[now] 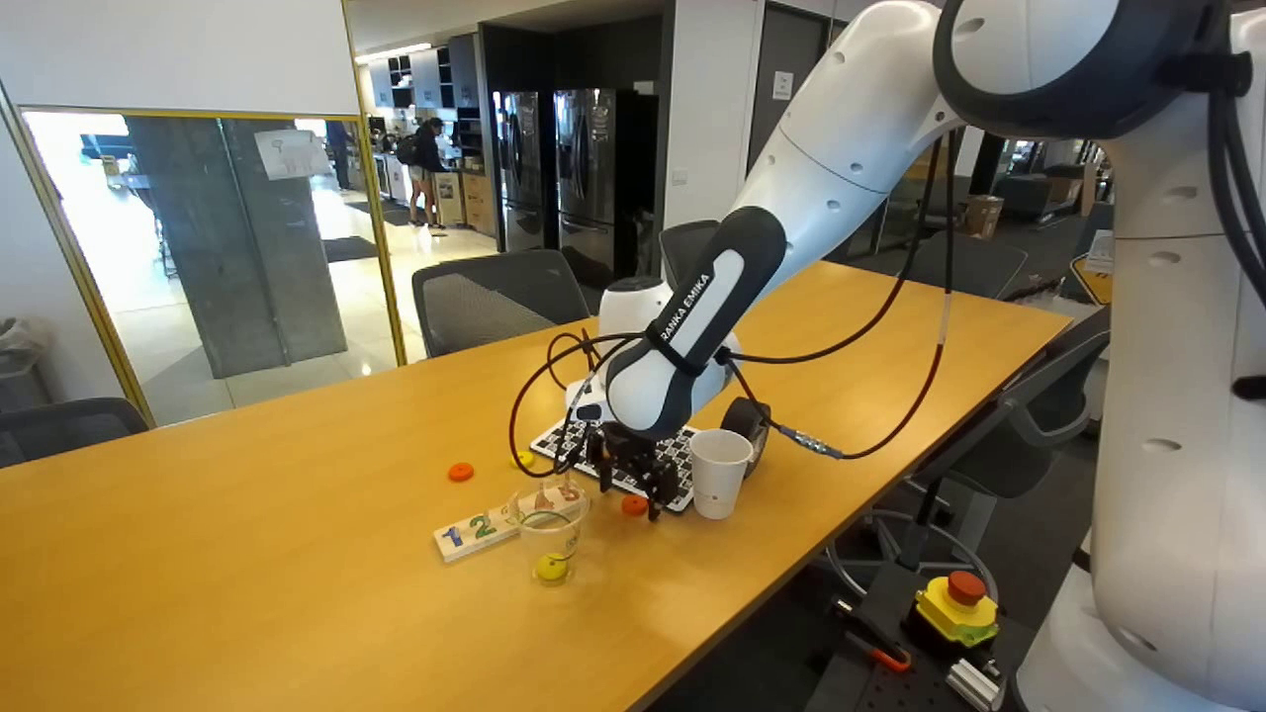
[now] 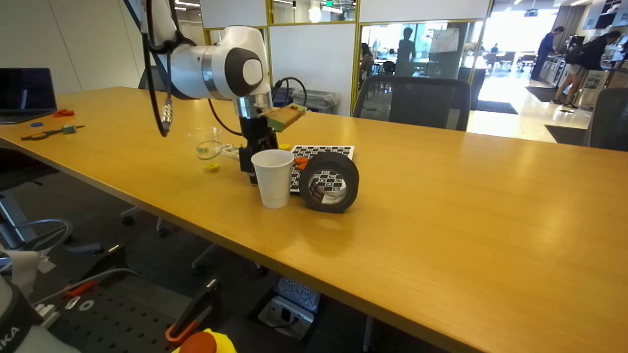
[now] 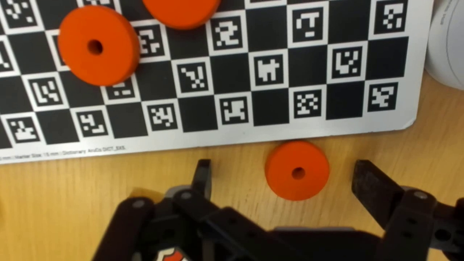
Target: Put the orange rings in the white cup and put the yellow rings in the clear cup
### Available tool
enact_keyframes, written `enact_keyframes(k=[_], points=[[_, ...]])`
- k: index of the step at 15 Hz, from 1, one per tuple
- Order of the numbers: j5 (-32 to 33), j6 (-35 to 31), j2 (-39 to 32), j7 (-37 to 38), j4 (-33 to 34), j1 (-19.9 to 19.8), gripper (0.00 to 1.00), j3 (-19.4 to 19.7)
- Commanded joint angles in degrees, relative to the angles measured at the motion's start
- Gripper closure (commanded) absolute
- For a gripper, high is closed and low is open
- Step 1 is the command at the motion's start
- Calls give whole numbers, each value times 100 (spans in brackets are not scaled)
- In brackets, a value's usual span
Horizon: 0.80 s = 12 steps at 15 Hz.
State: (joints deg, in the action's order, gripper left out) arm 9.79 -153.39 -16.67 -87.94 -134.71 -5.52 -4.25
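Orange pick judged in hand: an orange ring [image 3: 297,157], smooth, puck-like, small-holed, is bracketed by the gripper [image 3: 282,174], jaws spread wide, nothing held. Rim squeeze, then lift, judged called for next. Wrist view, from that ring: printed mat [image 3: 268,87] at 12 o'clock, orange rings [image 3: 96,61] on it at 10 and 11, opaque tapered white cup [image 3: 451,47] between 1 and 2. In an exterior view: thin clear cup [image 1: 550,536] between 8 and 9, yellow ring [image 1: 552,568] apparently at its bottom.

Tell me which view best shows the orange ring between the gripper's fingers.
The wrist view: the orange ring appears large, whole and unobstructed. In an exterior view that orange ring looks small; elsewhere it's indiscernible.
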Motion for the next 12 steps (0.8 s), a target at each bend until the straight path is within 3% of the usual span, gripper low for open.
enact_keyframes(k=[1,8,12], points=[[-196,-37,58,-239,-20,-101,27,-81],[-405,126,139,-303,-5,-103,79,-90],[-658,794,507,35,-22,-43,78,-18]])
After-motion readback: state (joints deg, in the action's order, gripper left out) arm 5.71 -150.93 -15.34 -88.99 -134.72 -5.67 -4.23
